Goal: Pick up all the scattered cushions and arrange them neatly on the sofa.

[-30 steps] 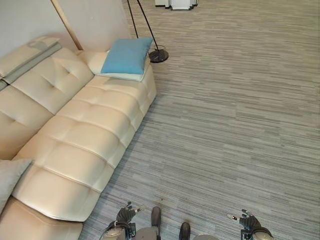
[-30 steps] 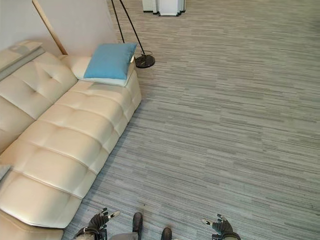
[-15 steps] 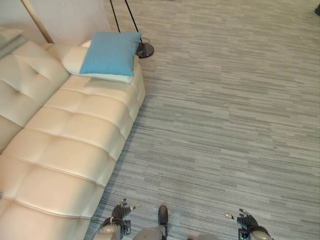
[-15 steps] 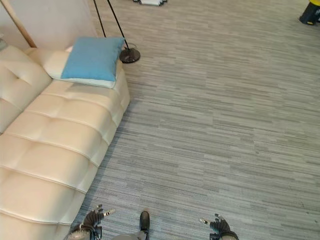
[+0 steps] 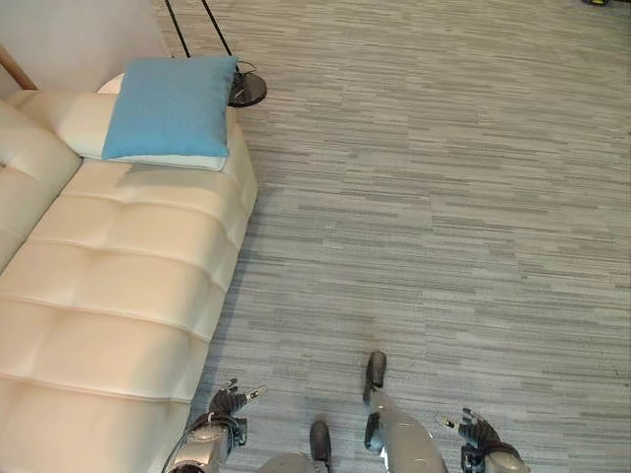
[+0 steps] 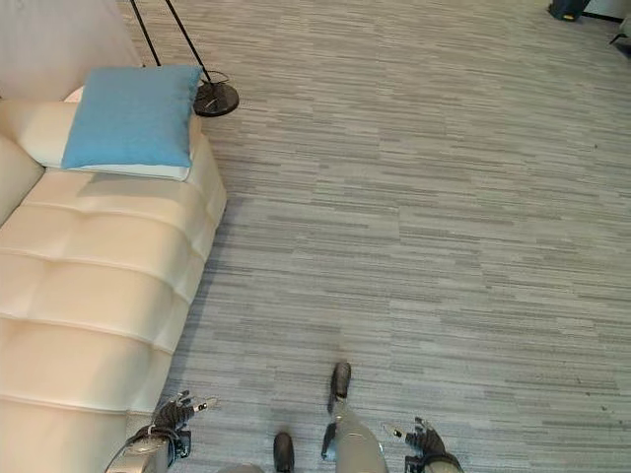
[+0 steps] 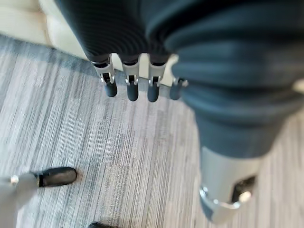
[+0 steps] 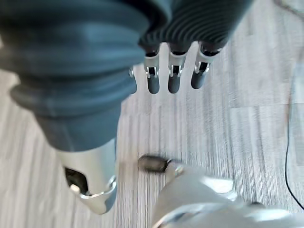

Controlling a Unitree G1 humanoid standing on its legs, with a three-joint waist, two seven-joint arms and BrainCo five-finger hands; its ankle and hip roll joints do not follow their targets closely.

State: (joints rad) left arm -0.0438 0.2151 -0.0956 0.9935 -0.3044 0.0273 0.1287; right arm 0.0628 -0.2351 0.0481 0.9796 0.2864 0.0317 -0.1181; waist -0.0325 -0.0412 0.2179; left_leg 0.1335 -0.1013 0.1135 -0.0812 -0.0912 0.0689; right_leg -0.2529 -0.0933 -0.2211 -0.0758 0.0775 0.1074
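Note:
A blue cushion [image 5: 168,106] lies on a cream cushion [image 5: 81,126] at the far end of the cream sofa [image 5: 118,286], which runs along the left side of both eye views. My left hand [image 5: 225,406] hangs low by the sofa's near front corner, fingers straight and empty; its wrist view shows the fingers [image 7: 132,89] over grey carpet. My right hand [image 5: 478,438] hangs at the lower right above the carpet, also open and holding nothing, its fingers [image 8: 173,78] relaxed.
A floor lamp's black round base [image 5: 246,91] and thin poles stand on the carpet just past the sofa's far end. Grey striped carpet [image 5: 444,217] spreads wide to the right. A dark object [image 6: 567,8] sits at the far right edge.
The whole picture has shifted: the camera turned right, so the sofa and cushions slid left in view. Both hands stay low, open and empty.

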